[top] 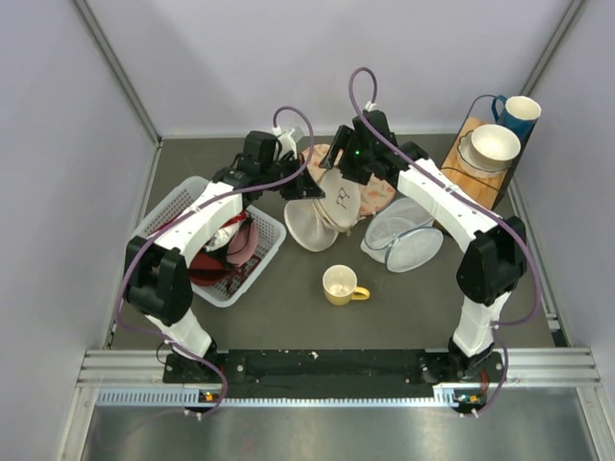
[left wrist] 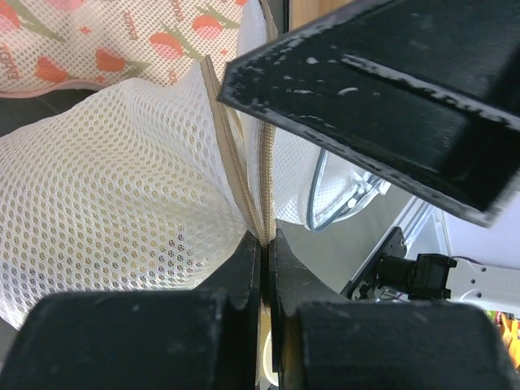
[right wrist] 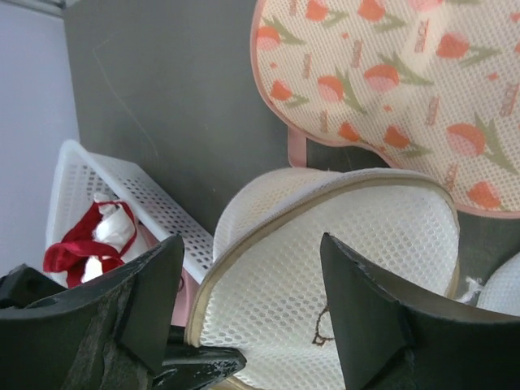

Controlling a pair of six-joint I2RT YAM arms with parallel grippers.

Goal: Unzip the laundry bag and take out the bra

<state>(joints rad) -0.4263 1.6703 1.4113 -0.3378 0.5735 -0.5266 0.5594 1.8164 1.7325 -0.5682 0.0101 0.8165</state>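
Observation:
The laundry bag [top: 317, 223] is a cream-white mesh dome in the middle of the table, tipped up on its side. My left gripper [left wrist: 266, 237] is shut on the bag's beige zipper rim [left wrist: 244, 179], with the mesh [left wrist: 122, 195] bulging to its left. In the top view the left gripper [top: 293, 187] sits at the bag's upper left edge. My right gripper [right wrist: 250, 244] stands open, one finger on each side of the bag's domed face [right wrist: 341, 268] near its small dark mark. Seen from above, the right gripper [top: 336, 182] is over the bag's top. The bra is hidden.
A flat pink patterned pouch [right wrist: 390, 89] lies behind the bag. A bluish-grey mesh pouch [top: 404, 238] lies to the right and a yellow mug [top: 341, 285] in front. The white basket [top: 173, 206] at left holds red and pink garments. Bowls and a blue mug [top: 519, 115] stand back right.

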